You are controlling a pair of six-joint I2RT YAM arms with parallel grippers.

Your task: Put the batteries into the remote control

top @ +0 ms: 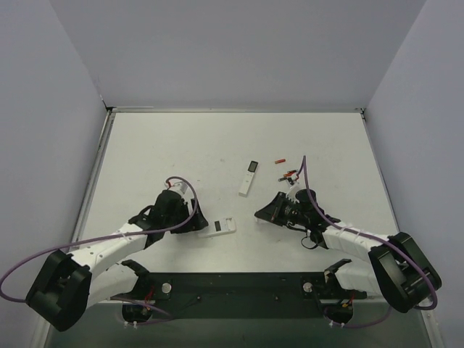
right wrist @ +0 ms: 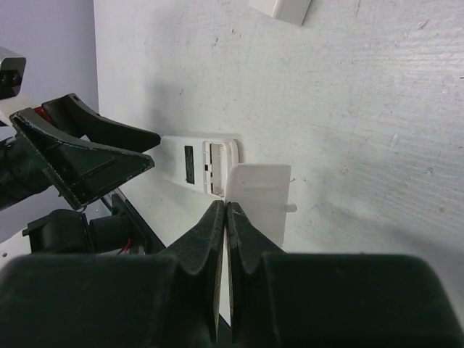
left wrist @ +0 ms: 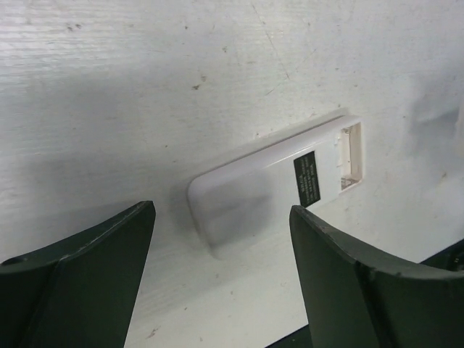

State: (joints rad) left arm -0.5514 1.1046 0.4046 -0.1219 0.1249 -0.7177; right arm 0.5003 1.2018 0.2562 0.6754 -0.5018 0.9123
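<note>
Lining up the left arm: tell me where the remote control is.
Top view: the remote control lies at the table's front centre, just right of the left gripper; the right gripper, pinching a white cover, is farther right.

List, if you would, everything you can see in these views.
remote: 1, white, back up with its battery bay open, just ahead of the left gripper
cover: 1, white, by the remote's open end, at the right gripper's tips
long remote: 1, white with a dark screen, mid-table
batteries: a few, red and dark, right of the long remote; too small to count
table: 1, white
arms: 2, black and white, near edge
left gripper: 1, dark, open
right gripper: 1, dark, shut
</note>
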